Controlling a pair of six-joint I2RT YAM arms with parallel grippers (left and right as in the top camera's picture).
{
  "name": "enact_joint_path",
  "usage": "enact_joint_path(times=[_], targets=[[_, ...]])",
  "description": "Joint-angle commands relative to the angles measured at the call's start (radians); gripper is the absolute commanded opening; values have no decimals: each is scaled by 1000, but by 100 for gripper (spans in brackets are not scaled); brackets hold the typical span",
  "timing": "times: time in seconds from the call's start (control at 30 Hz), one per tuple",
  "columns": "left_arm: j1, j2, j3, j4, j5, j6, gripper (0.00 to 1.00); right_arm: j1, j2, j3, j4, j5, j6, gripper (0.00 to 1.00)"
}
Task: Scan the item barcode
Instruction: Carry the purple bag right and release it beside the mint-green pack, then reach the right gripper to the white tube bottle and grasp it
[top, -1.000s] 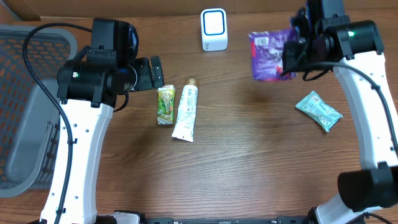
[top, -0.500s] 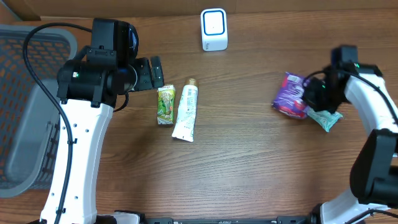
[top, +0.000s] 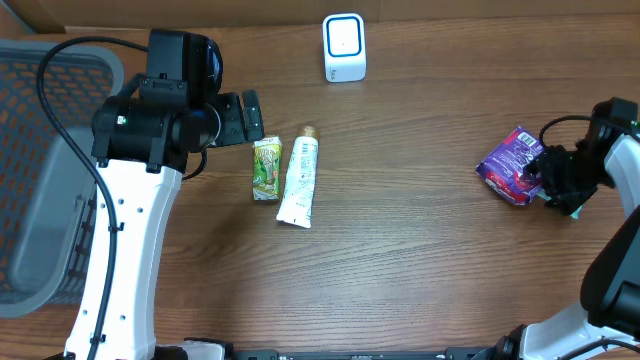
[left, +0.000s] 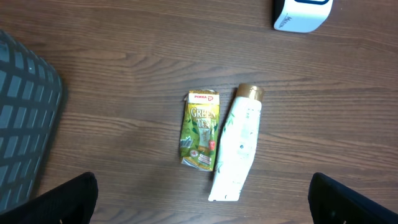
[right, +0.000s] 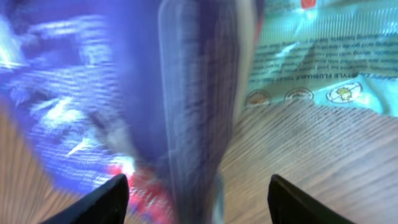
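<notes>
The right tool (top: 545, 178) had its jaws spread on either side of the purple pouch (top: 512, 163), not pinching it. The pouch lay against a teal packet (right: 323, 56) at the worktop's (top: 420, 260) right side, well apart from the scanner (top: 344, 47). The left tool (top: 243, 117) hung open near the tea carton (top: 266, 168) and tube (top: 298, 182), both probably unscanned.

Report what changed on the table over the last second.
The right pincer carried the purple pouch from near the scanner away to the right, set it down against the teal packet, and opened its jaws around it. The left pincer stayed open and still. The green tea carton, tube, scanner and basket did not move.
</notes>
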Motion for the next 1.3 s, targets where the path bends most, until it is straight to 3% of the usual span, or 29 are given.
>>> enact_joint_path(times=[0.0, 0.2, 0.33, 0.53, 0.67, 0.87, 1.07, 1.27], targets=[[4, 4, 18, 1, -13, -6, 100, 14, -12, 137, -77, -19, -35, 73], [4, 4, 18, 1, -13, -7, 100, 77, -12, 375, -275, -21, -106, 77], [4, 4, 18, 1, -13, -6, 100, 164, -12, 427, -262, -138, -127, 76], [4, 4, 18, 1, -13, -7, 100, 397, -10, 349, -66, -240, -120, 79], [4, 4, 18, 1, -13, -7, 100, 578, -10, 219, 146, -240, -32, 80], [4, 4, 18, 1, -13, -7, 100, 773, 14, 20, 531, -315, 99, 66], [4, 4, 18, 1, -13, -7, 99, 879, 113, 0, 692, -324, 152, 59], [4, 4, 18, 1, -13, -7, 100, 888, 203, 0, 749, -376, 167, 54]])
